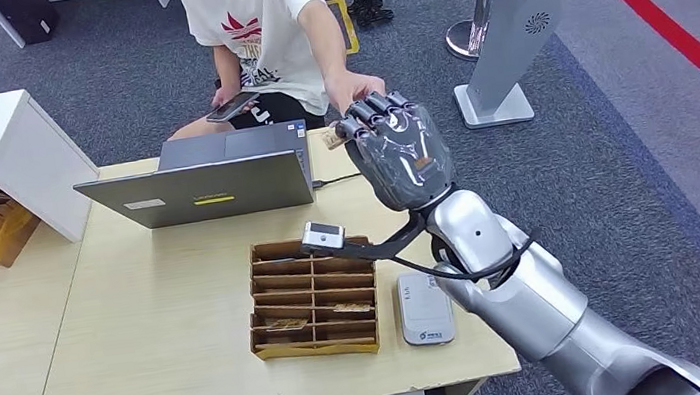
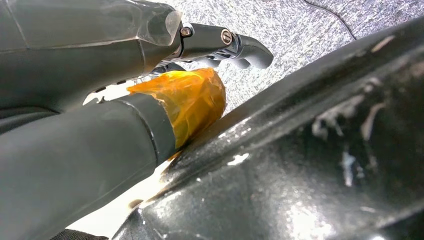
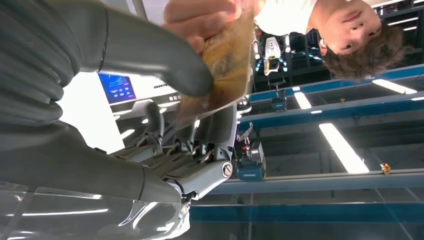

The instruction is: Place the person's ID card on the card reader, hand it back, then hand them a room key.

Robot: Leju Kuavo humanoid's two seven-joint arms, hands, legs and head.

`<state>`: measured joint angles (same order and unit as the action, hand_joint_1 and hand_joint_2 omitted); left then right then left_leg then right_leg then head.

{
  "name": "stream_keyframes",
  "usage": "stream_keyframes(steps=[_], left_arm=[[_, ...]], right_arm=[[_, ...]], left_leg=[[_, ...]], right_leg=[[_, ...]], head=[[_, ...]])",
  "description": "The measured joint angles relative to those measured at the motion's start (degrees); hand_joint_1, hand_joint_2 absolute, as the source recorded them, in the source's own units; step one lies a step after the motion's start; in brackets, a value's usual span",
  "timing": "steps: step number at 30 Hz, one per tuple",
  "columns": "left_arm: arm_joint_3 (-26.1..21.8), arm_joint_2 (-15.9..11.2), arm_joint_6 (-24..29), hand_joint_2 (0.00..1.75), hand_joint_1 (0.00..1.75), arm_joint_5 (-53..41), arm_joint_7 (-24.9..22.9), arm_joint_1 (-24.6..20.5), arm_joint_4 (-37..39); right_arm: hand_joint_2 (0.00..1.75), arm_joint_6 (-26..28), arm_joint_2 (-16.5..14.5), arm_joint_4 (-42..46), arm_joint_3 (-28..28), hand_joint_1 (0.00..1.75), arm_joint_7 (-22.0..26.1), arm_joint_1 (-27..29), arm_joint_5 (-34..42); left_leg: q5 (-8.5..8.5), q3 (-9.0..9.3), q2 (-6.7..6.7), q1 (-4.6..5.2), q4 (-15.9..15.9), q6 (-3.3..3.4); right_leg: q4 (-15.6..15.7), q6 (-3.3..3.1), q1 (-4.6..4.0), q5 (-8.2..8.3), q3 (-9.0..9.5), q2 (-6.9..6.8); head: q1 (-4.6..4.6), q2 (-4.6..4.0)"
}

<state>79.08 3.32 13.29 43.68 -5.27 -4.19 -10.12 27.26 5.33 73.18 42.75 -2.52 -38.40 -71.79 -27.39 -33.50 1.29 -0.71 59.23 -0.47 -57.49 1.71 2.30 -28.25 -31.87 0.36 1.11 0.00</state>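
Head view: right hand (image 1: pixel 398 146) raised to person's hand (image 1: pixel 353 89) | right wrist view: thumb and fingers pinch card (image 3: pixel 225 60)

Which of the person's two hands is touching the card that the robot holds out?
The person's raised hand, meeting the right hand at the card; their other hand holds a phone.

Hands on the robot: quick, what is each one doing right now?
Right hand: holding a brownish card, raised to the person's hand, which also touches it.
Left hand: seen close up, nothing visible in it; it is open.
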Motion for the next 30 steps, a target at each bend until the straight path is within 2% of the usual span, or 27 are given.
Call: stream_keyframes(steps=[12, 16, 19, 25, 28, 30], left_arm=[[0.00, 0.05, 0.07, 0.00, 0.00, 0.43, -0.42, -0.06, 0.00], [0.00, 0.05, 0.15, 0.00, 0.00, 0.89, -0.25, -0.02, 0.00], [0.00, 0.05, 0.31, 0.00, 0.00, 1.87, 0.21, 0.09, 0.00], [0.00, 0.18, 1.13, 0.00, 0.00, 3.89, 1.13, 0.42, 0.00], [-0.03, 0.30, 1.65, 0.00, 0.00, 4.86, 1.47, 0.58, 0.00], [-0.11, 0.37, 1.90, 0.00, 0.00, 5.39, 1.68, 0.69, 0.00]], right_arm=[[1.75, 1.02, -0.01, -1.21, -1.41, 1.75, -0.50, 1.36, 0.77], [1.75, 1.27, -0.53, -0.44, -2.93, 1.75, 0.78, 3.16, 6.91], [1.75, -0.06, -1.94, 2.50, -5.40, 1.75, 3.28, 6.08, 19.33], [1.75, -7.52, -5.38, 12.74, -12.15, 1.75, 7.27, 14.34, 52.65], [1.75, -11.16, -6.06, 17.41, -15.44, 1.75, 8.77, 18.59, 68.54], [1.75, -12.65, -6.15, 19.86, -17.32, 1.75, 9.32, 21.28, 75.56]], left_leg=[[0.00, 0.00, 0.00, 0.03, 0.00, 0.00], [0.00, 0.00, 0.00, 0.03, 0.00, 0.00], [0.00, -0.01, 0.01, 0.02, 0.00, 0.00], [-0.02, -0.06, 0.08, 0.02, 0.00, 0.01], [-0.02, -0.08, 0.10, 0.04, 0.00, 0.01], [-0.02, -0.08, 0.11, 0.05, 0.00, 0.02]], right_leg=[[0.00, 0.00, 0.03, 0.00, 0.00, 0.00], [0.00, 0.00, 0.04, 0.00, 0.00, 0.00], [0.00, 0.01, 0.03, -0.01, -0.01, -0.01], [0.00, 0.02, 0.04, -0.05, -0.04, -0.08], [0.01, 0.03, 0.05, -0.06, -0.05, -0.11], [0.01, 0.04, 0.07, -0.06, -0.05, -0.13]], head=[[0.00, 0.00], [-0.01, 0.00], [-0.01, 0.00], [-0.01, 0.00], [-0.01, 0.00], [-0.01, 0.00]])
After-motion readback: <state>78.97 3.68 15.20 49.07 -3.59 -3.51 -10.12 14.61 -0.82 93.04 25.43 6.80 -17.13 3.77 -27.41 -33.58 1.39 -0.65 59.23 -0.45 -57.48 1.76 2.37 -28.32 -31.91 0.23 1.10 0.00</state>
